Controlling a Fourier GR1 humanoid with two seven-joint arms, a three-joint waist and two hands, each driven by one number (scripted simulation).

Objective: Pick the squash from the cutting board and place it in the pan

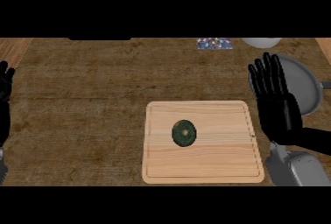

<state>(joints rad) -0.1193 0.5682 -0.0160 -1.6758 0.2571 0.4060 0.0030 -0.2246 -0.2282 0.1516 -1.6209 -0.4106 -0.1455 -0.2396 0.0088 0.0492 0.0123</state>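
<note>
Dark-green squash [184, 133] untouched on cutting board [203, 142]; right hand [276, 103] flat-fingered, empty, partly over pan [305, 85]. Pick not begun; next: reach left, curl round squash.

Desk [84, 100]: brown, worn wood grain. Far edge: small multicoloured patterned item [214, 43]; pale rounded object [261, 42], partly cut off.

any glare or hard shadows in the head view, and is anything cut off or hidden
Head view: even light, no glare; no clear shadow under the squash on the cutting board. The open right hand covers part of the grey pan; the left hand is cut by the left edge.
</note>
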